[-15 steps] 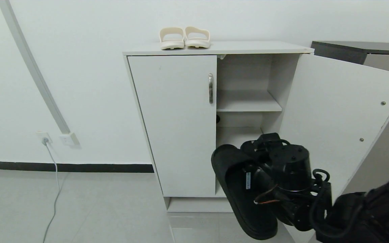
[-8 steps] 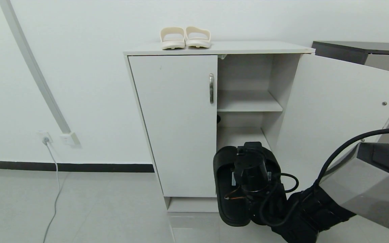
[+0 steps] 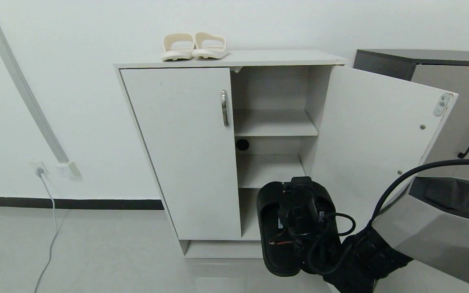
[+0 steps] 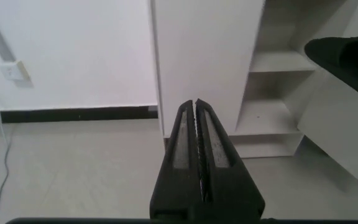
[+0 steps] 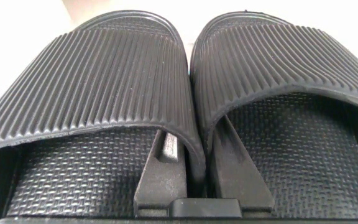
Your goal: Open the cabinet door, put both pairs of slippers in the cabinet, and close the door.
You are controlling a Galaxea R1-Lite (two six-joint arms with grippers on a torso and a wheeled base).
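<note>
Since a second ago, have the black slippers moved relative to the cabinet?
Yes. The black ribbed rubber slippers straightened from a tilt and shifted away from the white cabinet's closed left door, toward its open right door.

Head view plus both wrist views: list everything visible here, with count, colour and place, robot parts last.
white cabinet: one, white, against the wall; left door shut, right door open.
shelves: two, white, inside the open side.
door handle: one, metal, on the left door.
cream slippers: one pair, cream, on top of the white cabinet.
black slippers: one pair, black, held low before the open side.
grey cabinet: one, grey, right of the white one.
wall sockets: two, white, low on the wall, left.
left gripper: one, black, shut, holding nothing.
right gripper: one, black, shut on the black slippers.
</note>
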